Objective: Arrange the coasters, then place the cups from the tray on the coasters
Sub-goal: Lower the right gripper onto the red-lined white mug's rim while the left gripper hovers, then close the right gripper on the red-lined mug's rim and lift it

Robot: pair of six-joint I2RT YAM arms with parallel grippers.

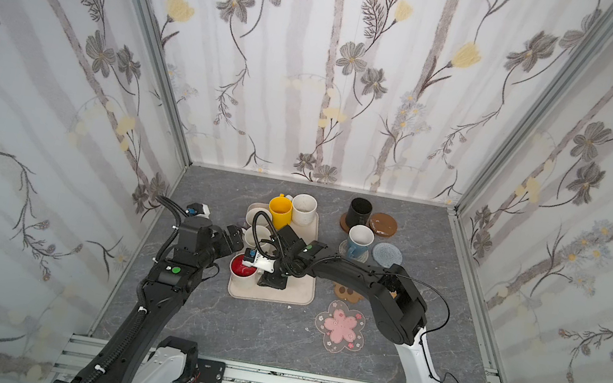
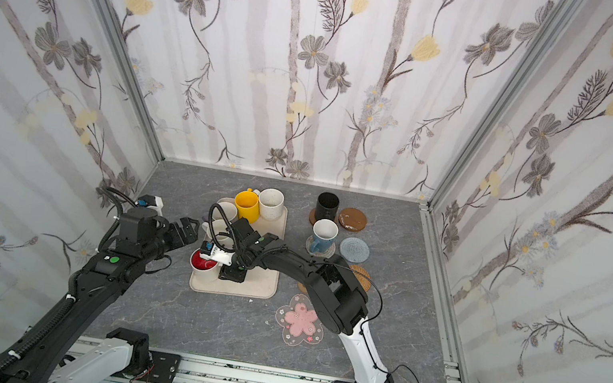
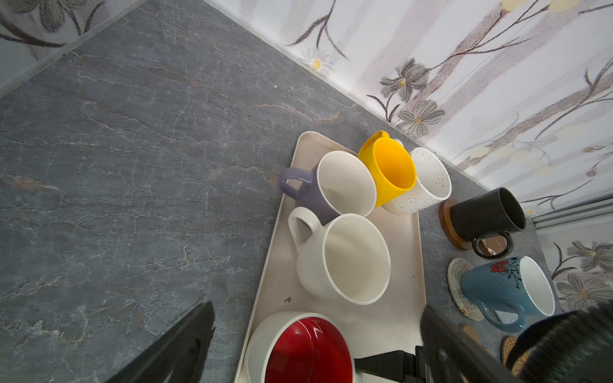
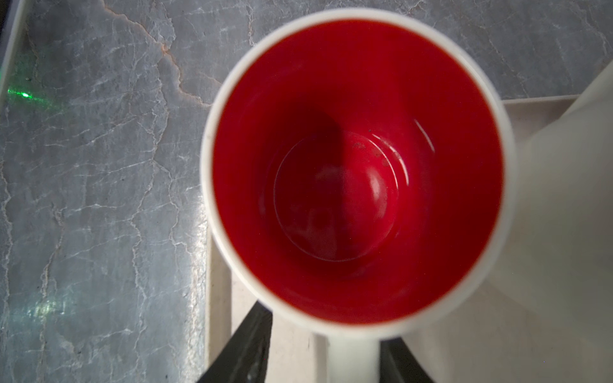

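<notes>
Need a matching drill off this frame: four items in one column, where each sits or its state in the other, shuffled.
1 black mug
2 light blue mug
3 yellow mug
4 grey round coaster

A on the tray
B bare, no mug on it
C on the pale woven coaster
D on a brown wooden coaster

Pairs: 1-D, 2-C, 3-A, 4-B

Beige tray [image 1: 301, 288], yellow cup [image 1: 279, 210], black cup [image 1: 359, 211], white cup [image 1: 242, 270] red inside, blue floral cup [image 1: 354, 249], pink-flower coaster [image 1: 341, 325], grey marbled tabletop [image 1: 232, 323]
</notes>
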